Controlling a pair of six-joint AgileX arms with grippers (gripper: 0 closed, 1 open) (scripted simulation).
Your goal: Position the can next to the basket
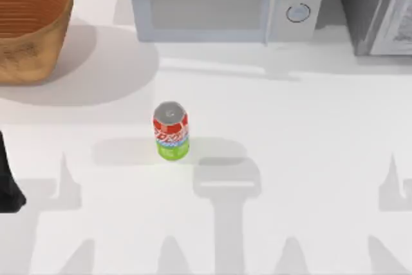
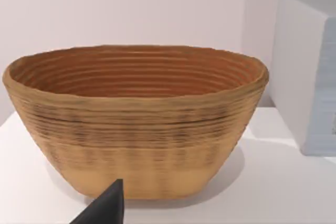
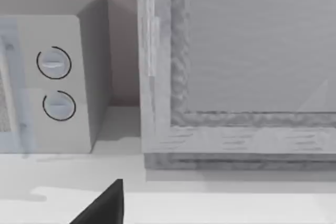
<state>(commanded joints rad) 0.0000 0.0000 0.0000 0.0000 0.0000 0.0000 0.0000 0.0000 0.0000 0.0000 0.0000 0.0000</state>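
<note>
Two things matter here: the can [image 1: 170,131] stands upright near the middle of the table [image 1: 309,159], and the basket [image 1: 29,27] sits at the far left corner, well apart from it. Nothing holds the can yet, so I judge the step in hand is the reach and grasp. To do it well I should come at the can's side low enough to grip the body squarely, keep it upright, and set it down just beside the basket's wall without nudging it. My left arm [image 1: 8,185] is parked at the table's left edge; whether either gripper's fingers are apart or together I cannot tell. From above I see the can; my left wrist view faces the basket [image 2: 136,124], while my right wrist view faces the microwave [image 3: 58,82] and a grey cabinet [image 3: 236,66].
</note>
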